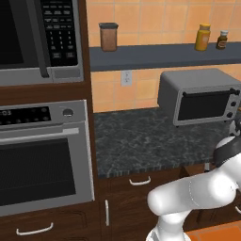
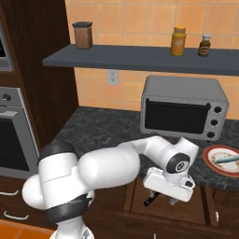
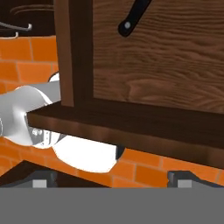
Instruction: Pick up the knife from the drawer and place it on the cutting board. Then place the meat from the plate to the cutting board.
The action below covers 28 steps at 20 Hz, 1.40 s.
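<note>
The dark wooden drawer (image 2: 186,207) stands pulled out under the counter. The knife lies inside it; its black handle (image 2: 150,201) pokes out beside my hand, and the blade is hidden. My gripper (image 2: 168,200) hangs open just above the drawer's left part, pointing down. In the hand view the knife handle (image 3: 133,18) sits at the top on the drawer floor (image 3: 166,61), well away from my fingertips (image 3: 43,180), which stand wide apart with nothing between them. The plate (image 2: 211,163) rests on the counter at right with the meat (image 2: 227,159) on it. The cutting board is out of view.
A grey toaster oven (image 2: 183,108) stands on the dark counter (image 2: 98,128) behind the drawer. Jars line the shelf (image 2: 140,57) above. A wall oven (image 1: 42,155) and microwave (image 1: 40,37) fill the left. Cabinet doors (image 1: 127,202) sit below the counter.
</note>
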### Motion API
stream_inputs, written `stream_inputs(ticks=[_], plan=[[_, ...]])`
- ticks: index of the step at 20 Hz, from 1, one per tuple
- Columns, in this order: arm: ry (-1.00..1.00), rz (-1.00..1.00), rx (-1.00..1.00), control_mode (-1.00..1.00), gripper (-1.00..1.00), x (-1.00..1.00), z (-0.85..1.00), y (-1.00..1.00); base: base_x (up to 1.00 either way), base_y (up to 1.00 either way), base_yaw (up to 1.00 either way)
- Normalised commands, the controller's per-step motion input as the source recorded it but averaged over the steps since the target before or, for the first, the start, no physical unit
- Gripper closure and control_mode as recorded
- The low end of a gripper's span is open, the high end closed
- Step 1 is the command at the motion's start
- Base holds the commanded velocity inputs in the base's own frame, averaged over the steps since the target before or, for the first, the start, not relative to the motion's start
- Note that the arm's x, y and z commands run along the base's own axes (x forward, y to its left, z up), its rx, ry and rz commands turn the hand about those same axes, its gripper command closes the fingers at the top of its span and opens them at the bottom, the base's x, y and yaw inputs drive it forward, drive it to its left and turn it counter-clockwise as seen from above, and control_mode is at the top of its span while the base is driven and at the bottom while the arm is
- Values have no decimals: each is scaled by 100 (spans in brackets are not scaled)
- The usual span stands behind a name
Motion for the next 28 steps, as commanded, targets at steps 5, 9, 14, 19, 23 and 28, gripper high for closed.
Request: stream_inputs(ticks=[5,9,14,19,23,28], plan=[[-5,0,-7,-100,-100,0,-26,0,0,0,0],[-10,0,-7,-100,-100,0,-43,0,0,0,0],[-13,-2,-3,-100,-100,0,-47,0,0,0,0],[-5,0,-7,-100,-100,0,-33,0,0,0,0],[0,0,-10,-100,-100,0,-4,0,0,0,0],[0,0,-6,-100,-100,0,-24,0,0,0,0]])
